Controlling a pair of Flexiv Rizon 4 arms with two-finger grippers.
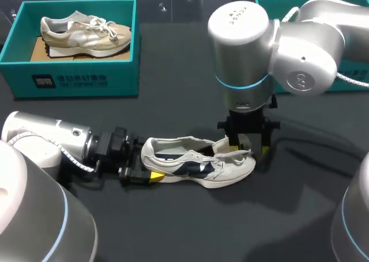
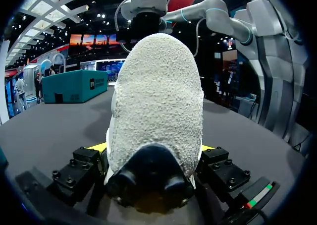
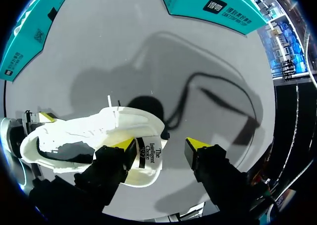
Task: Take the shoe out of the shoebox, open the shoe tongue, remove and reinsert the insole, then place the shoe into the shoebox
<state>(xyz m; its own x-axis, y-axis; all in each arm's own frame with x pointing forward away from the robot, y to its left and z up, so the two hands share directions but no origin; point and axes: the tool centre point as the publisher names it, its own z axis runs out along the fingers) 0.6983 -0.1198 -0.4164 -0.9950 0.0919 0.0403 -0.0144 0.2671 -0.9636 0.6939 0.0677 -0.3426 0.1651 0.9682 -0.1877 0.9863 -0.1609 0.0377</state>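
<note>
small print on tongue label (image 3: 148,154), shoebox (image 3: 188,7) logo

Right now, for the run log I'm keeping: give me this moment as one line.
shoe: on table | left gripper: shut on heel | right gripper: open, over forefoot

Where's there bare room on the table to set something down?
Bare table in front of the white shoe, and between the left shoebox and the right arm. Crowded at the shoe's ends: jaws of the left arm on the heel, the right arm's over the toe.
</note>
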